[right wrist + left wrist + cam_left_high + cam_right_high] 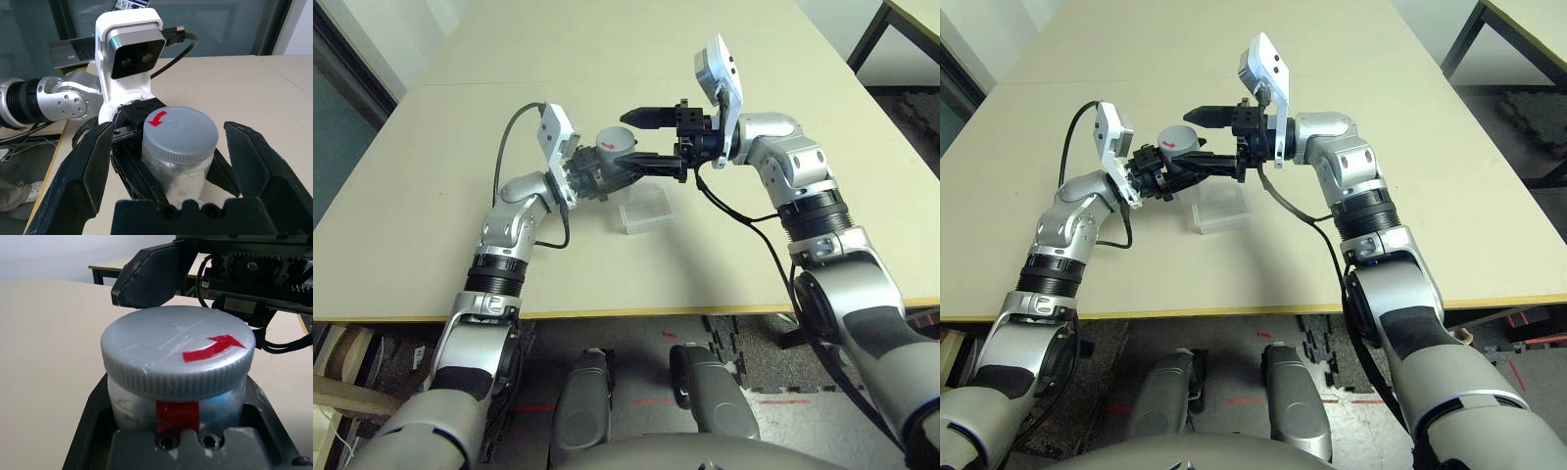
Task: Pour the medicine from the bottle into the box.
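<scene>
The left gripper (592,181) is closed on the body of the bottle (607,162), holding it upright above the table (460,196), just above and beside the box (644,211), which lies flat on the tabletop between the two arms. The grey cap (178,350) with its red arrow is on, so nothing can be poured yet. The right gripper (171,161) stands wide open and holds nothing, one finger on each side of the cap, close but apart from it. The bottle looks small, light and rigid, its silver wall smooth enough to slip or spin in the jaws when the cap is twisted, so the low grip on the body seems right. The cap's ribbed edge is likely the best place for the right fingers to bite. The box looks thin, light and stiff, easily nudged across the table, and its clear walls are hard to make out against the pale surface. The medicine is hidden inside the closed bottle, so how much there is cannot be told, nor whether the box is empty
</scene>
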You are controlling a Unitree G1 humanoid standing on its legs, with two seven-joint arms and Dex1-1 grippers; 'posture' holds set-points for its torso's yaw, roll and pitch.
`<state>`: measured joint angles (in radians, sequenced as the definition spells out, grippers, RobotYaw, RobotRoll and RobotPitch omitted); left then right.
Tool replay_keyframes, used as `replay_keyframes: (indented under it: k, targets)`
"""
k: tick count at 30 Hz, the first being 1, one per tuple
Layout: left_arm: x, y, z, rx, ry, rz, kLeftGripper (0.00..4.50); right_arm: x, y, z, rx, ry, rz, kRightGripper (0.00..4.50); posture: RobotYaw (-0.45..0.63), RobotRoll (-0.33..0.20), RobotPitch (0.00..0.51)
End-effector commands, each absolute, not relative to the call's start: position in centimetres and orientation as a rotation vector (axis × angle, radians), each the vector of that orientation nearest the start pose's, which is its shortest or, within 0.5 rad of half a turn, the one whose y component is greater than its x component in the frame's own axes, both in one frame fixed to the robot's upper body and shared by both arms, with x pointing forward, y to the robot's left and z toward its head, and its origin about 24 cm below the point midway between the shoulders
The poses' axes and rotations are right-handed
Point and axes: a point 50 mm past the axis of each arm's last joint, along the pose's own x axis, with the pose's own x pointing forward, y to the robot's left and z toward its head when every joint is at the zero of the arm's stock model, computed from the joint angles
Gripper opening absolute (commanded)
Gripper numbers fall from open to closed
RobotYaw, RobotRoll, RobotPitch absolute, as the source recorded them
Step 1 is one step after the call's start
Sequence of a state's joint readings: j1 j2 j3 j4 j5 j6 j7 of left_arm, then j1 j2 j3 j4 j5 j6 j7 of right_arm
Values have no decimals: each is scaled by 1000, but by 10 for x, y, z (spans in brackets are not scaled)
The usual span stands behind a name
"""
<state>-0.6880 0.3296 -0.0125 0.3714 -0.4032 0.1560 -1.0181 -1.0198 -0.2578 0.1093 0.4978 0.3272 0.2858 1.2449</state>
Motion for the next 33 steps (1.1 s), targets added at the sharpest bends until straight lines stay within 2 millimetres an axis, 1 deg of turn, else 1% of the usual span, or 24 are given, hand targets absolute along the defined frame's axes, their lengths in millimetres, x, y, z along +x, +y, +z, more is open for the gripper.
replay_keyframes:
  k: [1, 12, 31, 33]
  targets:
    - [342, 135, 162, 30, -158, -1124, 2668, 354, -68, 223, -192, -125, 1490, 4500, -74, 0, 152]
    - [340, 134, 161, 35, -156, -1134, 2668, 358, -66, 221, -196, -113, 1484, 4500, -74, 0, 155]
    - [338, 133, 159, 40, -153, -1146, 2668, 358, -62, 220, -186, -110, 1497, 4500, -69, 0, 150]
    - [338, 133, 159, 39, -153, -1147, 2668, 358, -62, 220, -186, -110, 1498, 4099, -68, 0, 151]
